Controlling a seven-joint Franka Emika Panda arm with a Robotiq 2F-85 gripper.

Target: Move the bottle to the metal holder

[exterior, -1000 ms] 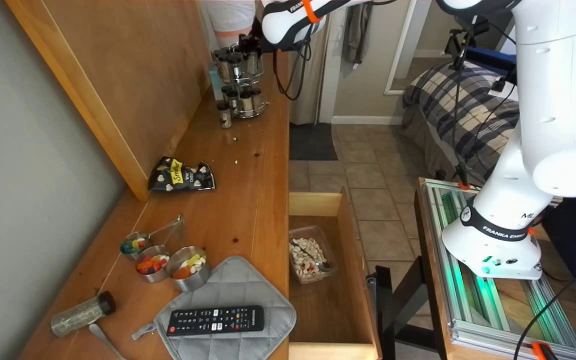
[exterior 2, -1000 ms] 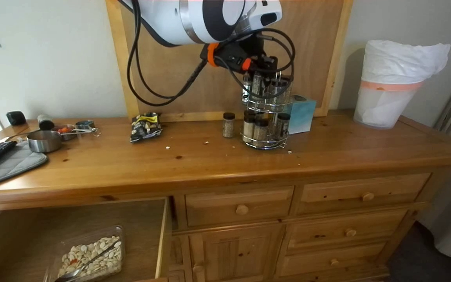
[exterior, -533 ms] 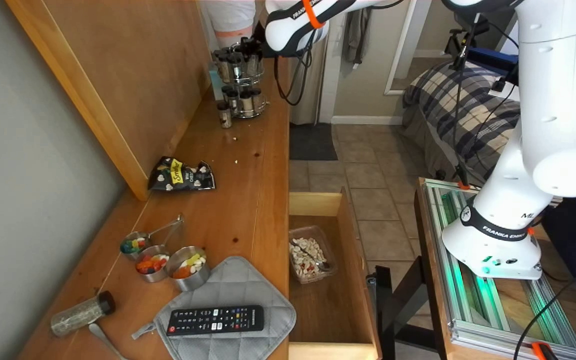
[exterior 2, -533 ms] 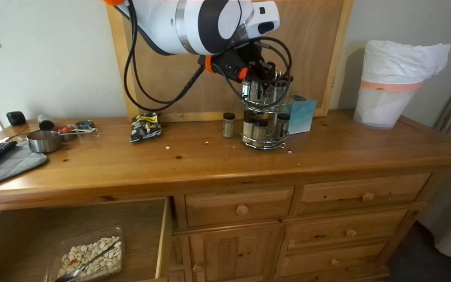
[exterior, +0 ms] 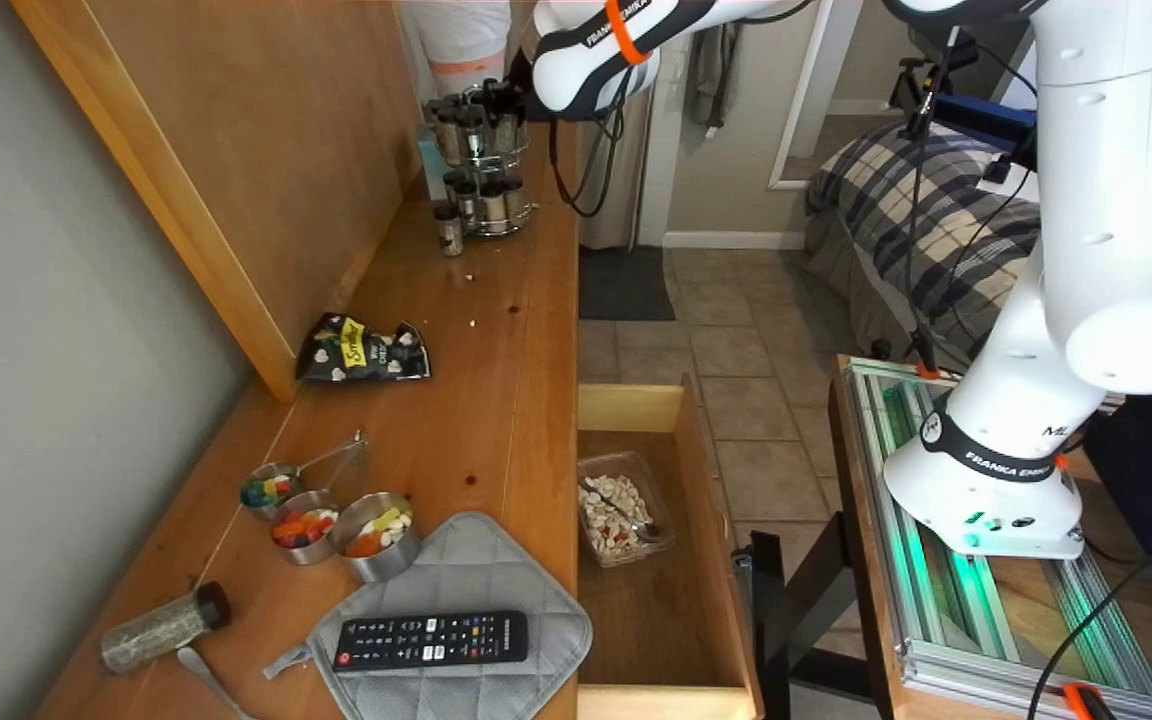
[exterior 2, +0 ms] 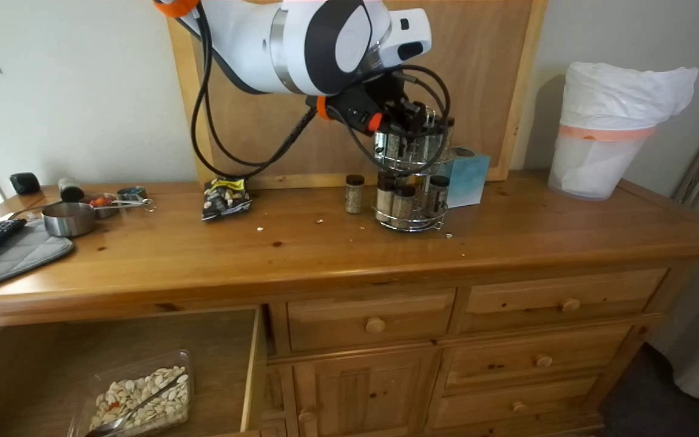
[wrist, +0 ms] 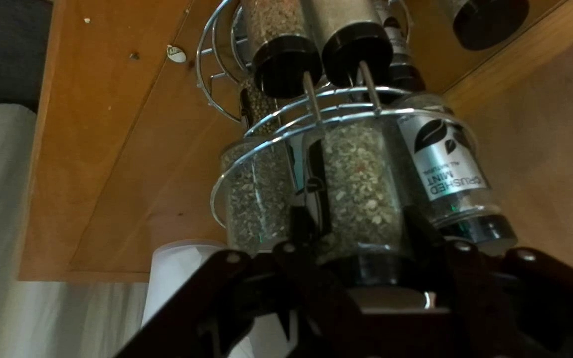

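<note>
Our black two-fingered pincer (wrist: pixel 361 226) is pinching the black-capped clear glass bottle of grey-green herbs (wrist: pixel 361 184), one finger either side near the cap end. So the bottle lies dead ahead of the pincer, long axis pointing down and away from it, its lower part inside the upper-tier hoop of the silvery wire metal holder (wrist: pixel 336 119). Flanking it there's a clear glass jar of dark green herbs (wrist: pixel 259 199) and a white-labelled Crushed Mint jar (wrist: pixel 448 161), and our bottle looks roughly parallel to both. Whether its base touches the tier floor, we can't tell. Farther off, a lone black-capped glass jar (exterior 2: pixel 354 195) stands on the brown wooden bench (exterior 2: pixel 301 258), just beside the holder. We reckon it's nearly done: straight down that axis, then let go; a sideways nudge might clip the neighbours.
</note>
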